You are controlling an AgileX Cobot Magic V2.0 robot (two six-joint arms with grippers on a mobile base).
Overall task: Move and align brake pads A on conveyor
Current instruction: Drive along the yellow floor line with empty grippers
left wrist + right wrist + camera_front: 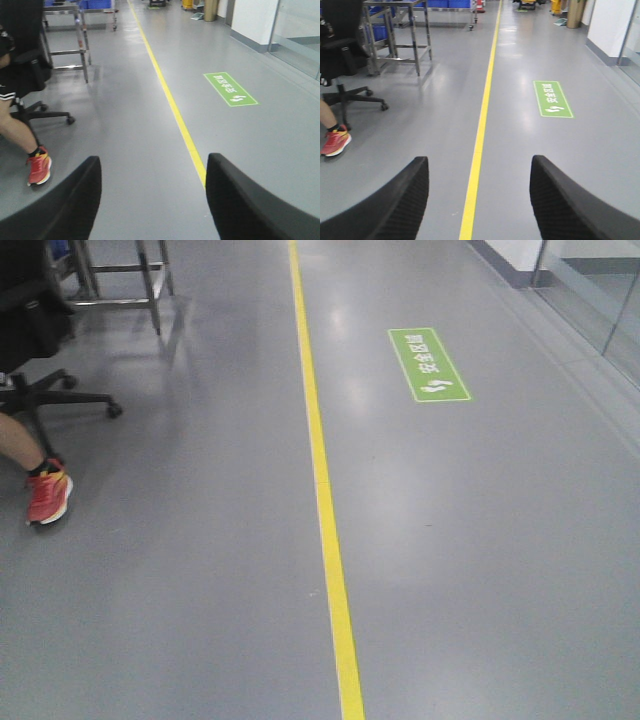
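- Left gripper (pixel 152 200): its two black fingers (pixel 65 210) fill the bottom corners of the left wrist view. They are spread wide, with only bare floor between them.
- Right gripper (pixel 479 200): its two textured black fingers (pixel 570 205) are also spread wide and hold nothing.
- Pads and conveyor: out of sight in all three views.
- Floor (pixel 480 570): smooth, glossy grey, with wide open room ahead and to the right.
- Yellow line (pixel 325 500): painted straight down the floor, away from the camera. In the right wrist view it runs between the fingers.
- Right edge: a white wall (pixel 252 20) with a grey skirting, and next to it a glass panel (pixel 600 300).
- Left side: a black office chair (pixel 340 55) on castors. A seated person's bare leg (pixel 15 127) reaches down to a red shoe (pixel 48 496), flat on the floor near the chair base.
- Behind the chair: a steel table (pixel 400 40) on thin legs, with blue bins (pixel 445 3) further back.
- Green sign (pixel 429 365): a rectangle flat on the floor, right of the line, bearing white Chinese characters.
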